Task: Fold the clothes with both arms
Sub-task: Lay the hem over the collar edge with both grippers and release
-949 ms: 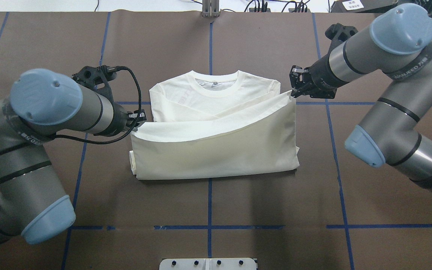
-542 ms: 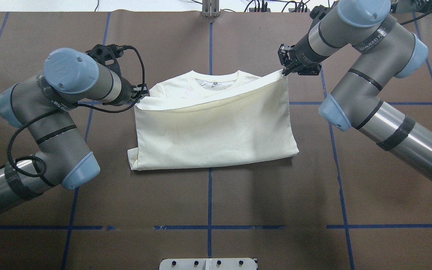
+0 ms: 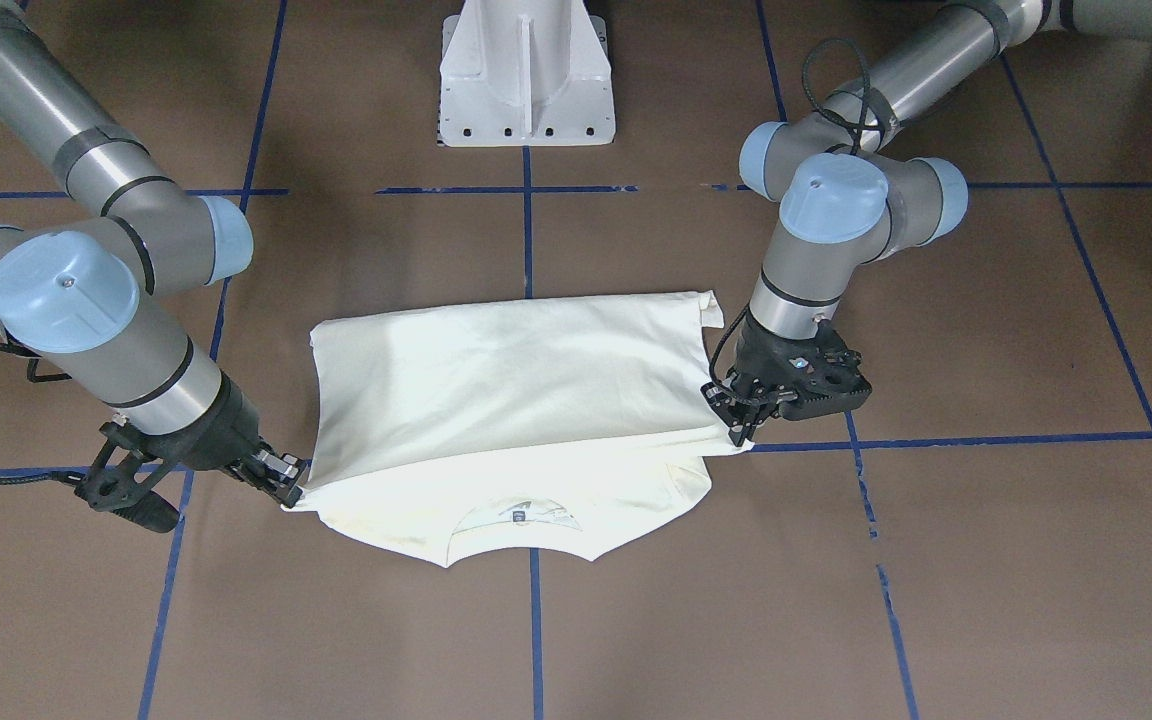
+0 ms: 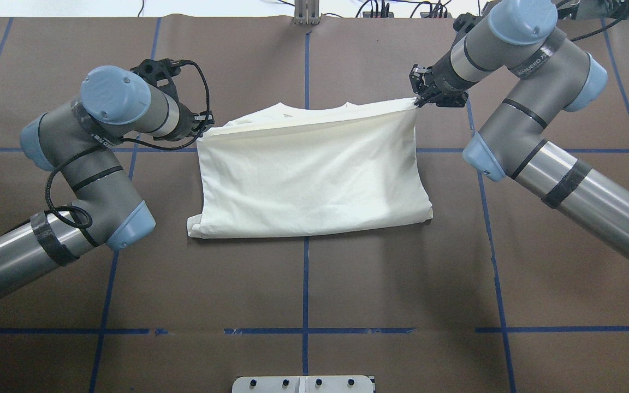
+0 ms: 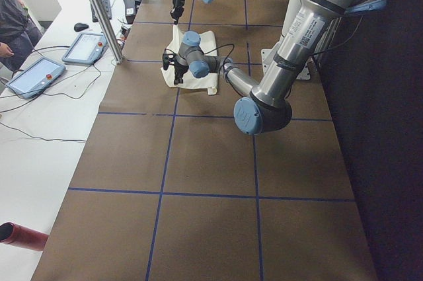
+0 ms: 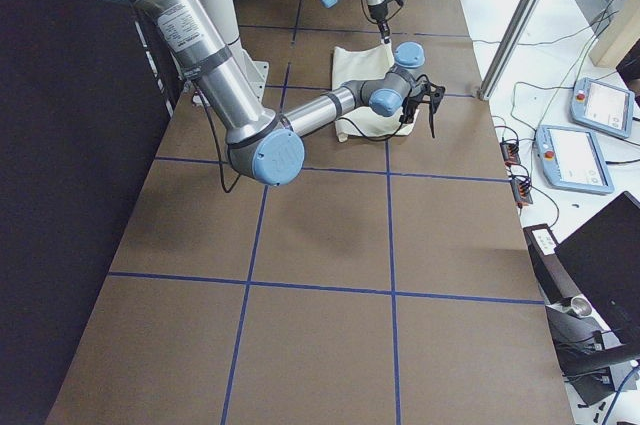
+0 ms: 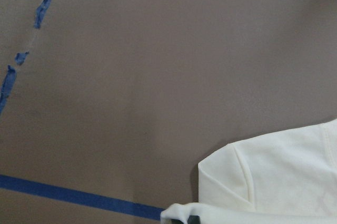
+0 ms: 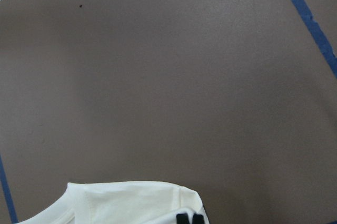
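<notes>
The cream shirt point(image 4: 309, 174) lies in the middle of the brown table point(image 4: 538, 262), doubled over on itself with its plain side up. The fold runs along the side near the robot's white base point(image 3: 526, 75), and the loose top layer reaches across to the far side, where it nearly covers the neckline. From the operators' side the collar point(image 3: 516, 540) and a strip of the lower layer peek out past that top edge.

Both arms reach to the far corners of the top layer. The left gripper point(image 4: 203, 124) is pinched tight on the shirt's left corner, its arm point(image 4: 101, 142) bent at the elbow beside the cloth. The right gripper point(image 4: 417, 101) is clamped on the right corner, its arm point(image 4: 533, 114) coming in from the right. The edge between them hangs stretched, a little above the layer below. Blue tape lines point(image 4: 304, 330) cross the table in a grid, one passing under the shirt.
</notes>
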You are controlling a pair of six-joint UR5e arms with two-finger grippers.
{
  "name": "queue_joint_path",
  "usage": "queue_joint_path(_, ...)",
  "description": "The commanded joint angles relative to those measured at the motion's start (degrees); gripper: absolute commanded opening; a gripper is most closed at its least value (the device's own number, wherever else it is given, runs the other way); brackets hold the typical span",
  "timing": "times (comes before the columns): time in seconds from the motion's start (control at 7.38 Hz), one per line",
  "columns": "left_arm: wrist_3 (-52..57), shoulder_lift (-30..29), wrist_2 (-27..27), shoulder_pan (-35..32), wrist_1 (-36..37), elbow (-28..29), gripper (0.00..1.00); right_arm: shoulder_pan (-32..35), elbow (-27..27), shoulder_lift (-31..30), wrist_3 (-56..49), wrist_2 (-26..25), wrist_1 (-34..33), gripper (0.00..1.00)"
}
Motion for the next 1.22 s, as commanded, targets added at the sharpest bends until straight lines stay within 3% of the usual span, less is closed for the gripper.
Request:
queue_joint_path(0.0,-0.38,-0.93,0.03,-0.20,-0.32,0.78,0.00,0.01,-1.27,0.65,0.09,-0.09,0.15,0.00)
queue_joint_path(0.41,-1.87,-2.87,-0.06,0.24,0.38,1.04,0.00,-0.25,-0.84,0.92,0.26,0.35,0.15,0.00)
queue_joint_path(0.54,-1.61,-2.87,0.03,0.24,0.47,1.13,0.24,-0.25,-0.66,0.75,0.26,0.35,0.24,0.20)
queue_joint_path(0.68,-0.83,-2.87,0.12,0.24,0.38,1.31,0.99,-1.12,-0.49,0.40,0.18,0.00,0.33,0.99)
queue_joint_path(0.95,-0.65,-2.87,0.03,0.15,0.47,1.05,1.00,-1.04,-0.05,-0.48,0.00,0.70,3.74,1.00)
queue_joint_path(1.08,-0.65,-2.61,-0.14,0.06,0.56,0.61,1.00,-2.17,3.96,-3.27,0.17,0.61,4.19,1.00)
